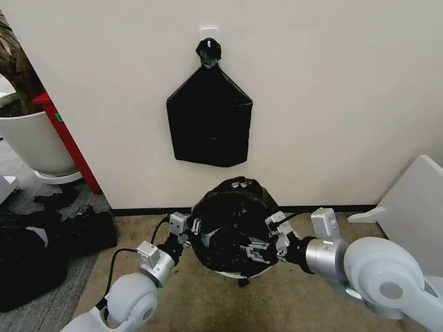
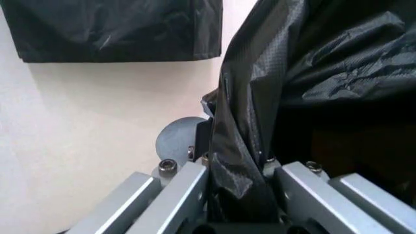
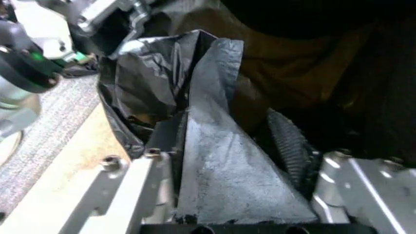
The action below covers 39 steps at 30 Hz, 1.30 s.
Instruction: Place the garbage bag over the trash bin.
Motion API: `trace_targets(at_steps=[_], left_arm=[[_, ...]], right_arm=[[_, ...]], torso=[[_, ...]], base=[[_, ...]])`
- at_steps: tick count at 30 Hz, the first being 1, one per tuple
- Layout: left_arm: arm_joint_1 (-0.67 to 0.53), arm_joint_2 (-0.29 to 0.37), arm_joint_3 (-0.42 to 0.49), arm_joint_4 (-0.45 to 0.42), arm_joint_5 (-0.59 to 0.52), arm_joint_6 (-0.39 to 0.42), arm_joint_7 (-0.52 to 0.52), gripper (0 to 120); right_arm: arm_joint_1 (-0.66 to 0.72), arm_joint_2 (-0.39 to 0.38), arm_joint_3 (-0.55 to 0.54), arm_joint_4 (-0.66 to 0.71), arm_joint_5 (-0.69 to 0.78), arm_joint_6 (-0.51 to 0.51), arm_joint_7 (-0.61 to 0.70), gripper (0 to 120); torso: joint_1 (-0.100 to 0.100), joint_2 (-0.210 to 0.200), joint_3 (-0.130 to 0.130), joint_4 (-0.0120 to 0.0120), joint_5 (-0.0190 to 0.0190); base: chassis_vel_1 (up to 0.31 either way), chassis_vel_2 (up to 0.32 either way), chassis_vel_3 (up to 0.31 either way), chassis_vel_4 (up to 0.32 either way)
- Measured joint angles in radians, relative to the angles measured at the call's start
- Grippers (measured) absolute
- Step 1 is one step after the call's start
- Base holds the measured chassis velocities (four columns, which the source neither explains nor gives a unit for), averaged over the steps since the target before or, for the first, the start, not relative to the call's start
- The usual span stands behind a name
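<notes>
- I see the garbage bag (image 1: 234,225), crinkled and black with its mouth open, low at the foot of the wall, between my two grippers and directly below the flat bundle of bags (image 1: 209,124) that hangs on the wall.
- My left gripper (image 1: 187,230) holds the bag's left side; in the left wrist view a fold of the black film (image 2: 237,161) runs down between the jaws, which are clamped on it.
- My right gripper (image 1: 266,242) is closing on the right side; in the right wrist view a greyish stretched flap (image 3: 217,165) lies between its still-open jaws.
- Of the trash bin I see just a thin pale edge (image 1: 232,274) under the bag, so I judge that the bag is already over the bin.
- What is left, in my judgement: to pull the rim lower around the bin and then let go. How deep the bag sits I cannot tell.
- The bag's long axis seems roughly upright, the closed end down and the opening facing up. The stretch between my grippers runs left to right.
</notes>
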Motion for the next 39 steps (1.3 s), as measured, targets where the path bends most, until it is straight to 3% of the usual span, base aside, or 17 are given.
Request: trace_targets(at_steps=[11,16,20,22,29,35,39], left_arm=[[-0.003,0.001,-0.001,0.0,-0.026,0.022,-0.02,0],[-0.01,-0.006,0.007,0.009,-0.086,0.084,-0.097,0],[-0.03,-0.016,0.016,0.01,-0.202,0.154,-0.198,0],[-0.043,-0.02,0.016,0.006,-0.271,0.187,-0.244,0],[-0.053,-0.012,0.003,-0.041,-0.432,0.245,-0.291,0],[-0.056,-0.008,-0.013,-0.061,-0.533,0.279,-0.303,0],[-0.061,-0.007,-0.016,-0.061,-0.568,0.29,-0.307,0]], right_arm=[[-0.009,0.007,-0.001,0.0,-0.007,0.016,0.001,0],[-0.021,0.0,0.012,0.015,-0.032,0.068,-0.084,0],[-0.051,-0.025,-0.004,0.017,-0.185,0.124,-0.309,0],[-0.057,-0.041,-0.056,0.009,-0.332,0.175,-0.435,0],[-0.068,-0.063,-0.167,-0.062,-0.622,0.297,-0.699,0],[-0.138,-0.095,-0.118,-0.15,-0.813,0.412,-0.905,0],[-0.182,-0.108,-0.075,-0.18,-0.865,0.453,-0.98,0]], torso=[[0.0,0.0,0.0,0.0,0.0001],[0.0,0.0,0.0,0.0,0.0001],[0.0,0.0,0.0,-0.0001,0.0],[0.0,0.0,0.0,-0.0001,0.0],[0.0,0.0,0.0,0.0,0.0003],[0.0,0.0,0.0,0.0,0.0002],[0.0,0.0,0.0,-0.0001,0.0001]], base=[[0.0,0.0,0.0,0.0],[0.0,0.0,0.0,0.0],[0.0,0.0,0.0,0.0],[0.0,0.0,0.0,0.0],[0.0,0.0,0.0,0.0],[0.0,0.0,0.0,0.0],[0.0,0.0,0.0,0.0]])
